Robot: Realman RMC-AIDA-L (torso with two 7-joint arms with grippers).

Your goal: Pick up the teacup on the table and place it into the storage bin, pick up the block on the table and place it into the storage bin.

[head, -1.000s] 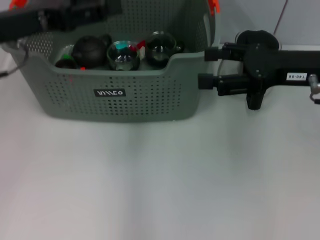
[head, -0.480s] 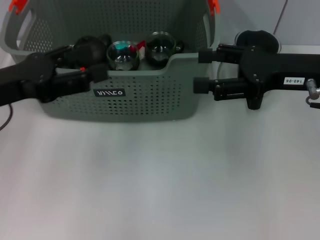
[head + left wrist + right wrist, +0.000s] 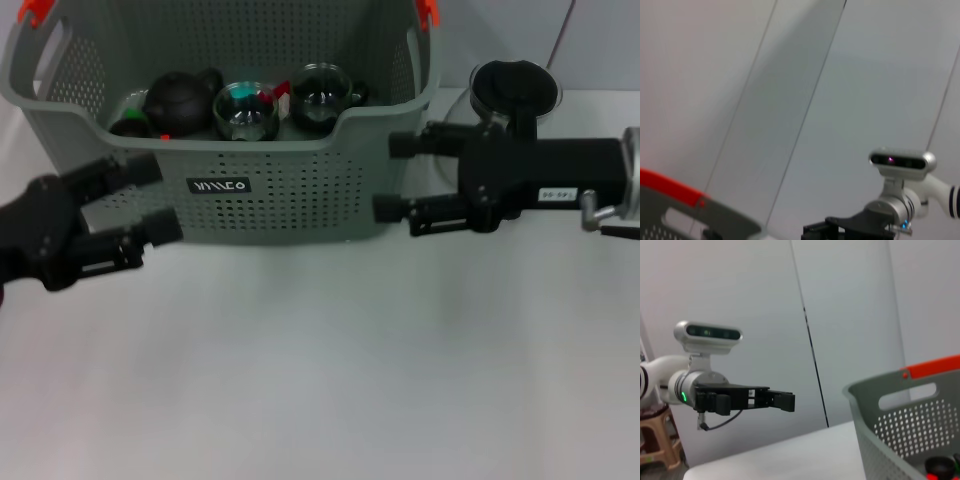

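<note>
Bin (image 3: pixel 270 190): grey-green, perforated, with cut-out handles, orange clips at the far corners and a black label on the near wall; stands on the white table (image 3: pixel 330 380), between the two claws. Also seen in the right wrist view (image 3: pixel 905 425) and, as a corner only, in the left wrist view (image 3: pixel 695 215).

Contents of bin, in a row behind its near wall:
- dark round teapot (image 3: pixel 180 97), just beyond the left claw
- clear glass cup (image 3: pixel 247 110) with teal and red pieces inside, beside the teapot
- second glass cup (image 3: pixel 321 95) with dark contents, towards the right claw
- small dark item with a green edge (image 3: pixel 130 122), in the corner nearest the left claw; kind cannot be told

Left claw (image 3: pixel 155 200): fingers spread and released, holding nothing; in front of the bin's near wall at its left end, fingers pointing towards the label. Seen from afar in the right wrist view (image 3: pixel 782 401), likewise empty.

Right claw (image 3: pixel 392 178): fingers spread and released, holding nothing; just beside the bin's right-hand near corner, fingers pointing at the wall. Its dark body appears low in the left wrist view (image 3: pixel 840 230).

Glass vessel with dark lid (image 3: pixel 512 90): on the table just behind the right claw's arm, outside the bin

Wooden stool (image 3: pixel 657 435): far behind the left claw, off the table
</note>
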